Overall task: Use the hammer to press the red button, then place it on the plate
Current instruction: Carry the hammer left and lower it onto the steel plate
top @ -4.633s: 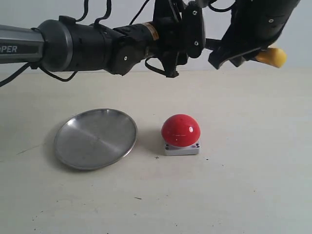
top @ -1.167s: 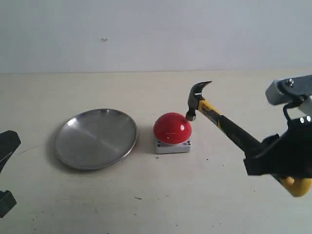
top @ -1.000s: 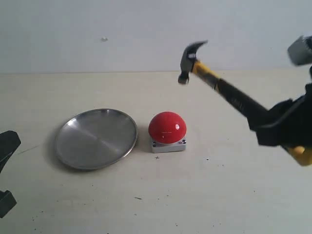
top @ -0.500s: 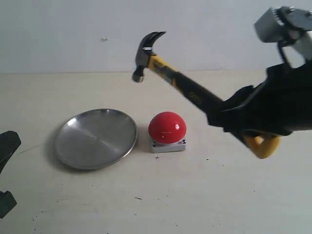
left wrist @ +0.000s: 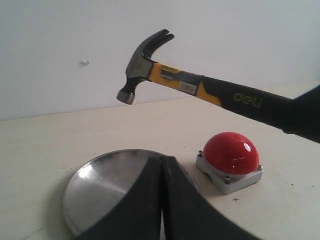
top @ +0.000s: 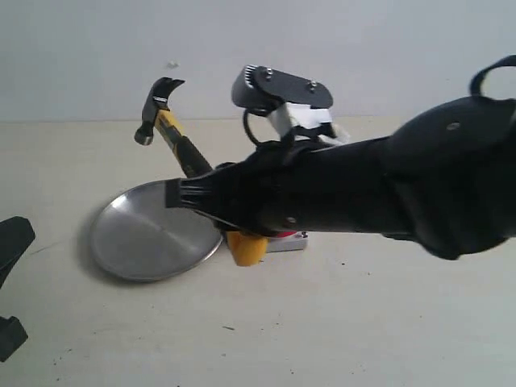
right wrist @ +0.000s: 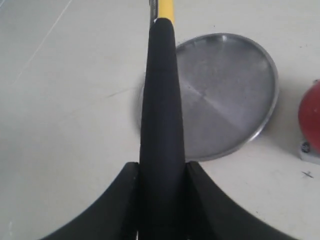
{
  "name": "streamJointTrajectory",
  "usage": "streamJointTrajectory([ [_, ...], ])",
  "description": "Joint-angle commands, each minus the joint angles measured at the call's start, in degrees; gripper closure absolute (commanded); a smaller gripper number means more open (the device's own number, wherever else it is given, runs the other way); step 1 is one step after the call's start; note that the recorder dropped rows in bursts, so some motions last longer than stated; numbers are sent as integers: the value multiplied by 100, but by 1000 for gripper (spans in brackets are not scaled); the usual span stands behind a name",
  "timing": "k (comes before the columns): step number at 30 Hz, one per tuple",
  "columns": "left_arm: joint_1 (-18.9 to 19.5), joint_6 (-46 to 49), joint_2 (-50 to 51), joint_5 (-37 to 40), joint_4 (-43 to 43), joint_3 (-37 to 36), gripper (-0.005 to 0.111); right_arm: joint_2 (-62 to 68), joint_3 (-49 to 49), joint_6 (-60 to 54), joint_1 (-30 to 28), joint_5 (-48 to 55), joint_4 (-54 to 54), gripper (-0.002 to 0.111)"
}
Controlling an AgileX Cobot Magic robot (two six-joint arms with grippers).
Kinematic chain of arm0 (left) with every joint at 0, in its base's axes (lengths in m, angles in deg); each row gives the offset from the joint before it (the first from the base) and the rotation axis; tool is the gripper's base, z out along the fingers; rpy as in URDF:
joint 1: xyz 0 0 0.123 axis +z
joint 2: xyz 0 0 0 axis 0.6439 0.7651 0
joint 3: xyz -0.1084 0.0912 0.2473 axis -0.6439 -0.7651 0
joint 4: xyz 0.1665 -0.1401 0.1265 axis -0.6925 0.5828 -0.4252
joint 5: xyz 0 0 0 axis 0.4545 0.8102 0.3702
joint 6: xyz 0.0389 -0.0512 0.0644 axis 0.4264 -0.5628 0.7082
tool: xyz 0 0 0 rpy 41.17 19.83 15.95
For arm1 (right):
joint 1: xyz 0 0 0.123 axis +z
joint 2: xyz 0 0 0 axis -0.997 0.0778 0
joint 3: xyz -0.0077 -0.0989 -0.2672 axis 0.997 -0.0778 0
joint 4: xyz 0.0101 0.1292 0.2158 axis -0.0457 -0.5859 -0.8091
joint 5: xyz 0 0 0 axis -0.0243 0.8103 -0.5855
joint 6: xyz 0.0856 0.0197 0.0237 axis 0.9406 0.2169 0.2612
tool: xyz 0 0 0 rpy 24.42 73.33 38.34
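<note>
The pale worktop (top: pixel 387 322) looks as it did half a second ago, but the right arm (top: pixel 387 193) has swept in from the right and now fills the middle of the exterior view. Its right gripper (right wrist: pixel 161 175) has its jaws pinching the black grip of the hammer.

The plate (top: pixel 137 242) sits where it was, at left on the worktop, with its right rim now behind the arm. The hammer (top: pixel 173 137) has travelled left with the arm. It is off the worktop and tilted, with its dark head up over the plate's far side and its yellow tip low by the plate's right rim. It is not down on the plate yet.

The red button (left wrist: pixel 231 152) has not moved and stands just right of the plate. From outside it is almost wholly hidden by the arm, and only the left wrist view shows it whole.

The left gripper (left wrist: pixel 162 167) is low at near left, jaws pressed together and holding nothing.
</note>
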Motion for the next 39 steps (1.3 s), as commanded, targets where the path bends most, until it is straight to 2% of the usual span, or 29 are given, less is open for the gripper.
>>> streamJointTrajectory([
  [1,-32,17,-27,-19,-27,-24,107,568,642,288,306,-882,-319,108],
  [7,-32,17,-27,-19,-27,-24,107,1491,1026,1751,306,-1017,-278,108],
  [10,-32,17,-27,-19,-27,-24,107,1822,1191,2232,306,-969,84,108],
  [17,-32,17,-27,-19,-27,-24,107,2196,1500,2273,306,-817,209,108],
  [39,-32,17,-27,-19,-27,-24,107,2747,1500,2318,306,-851,209,107],
])
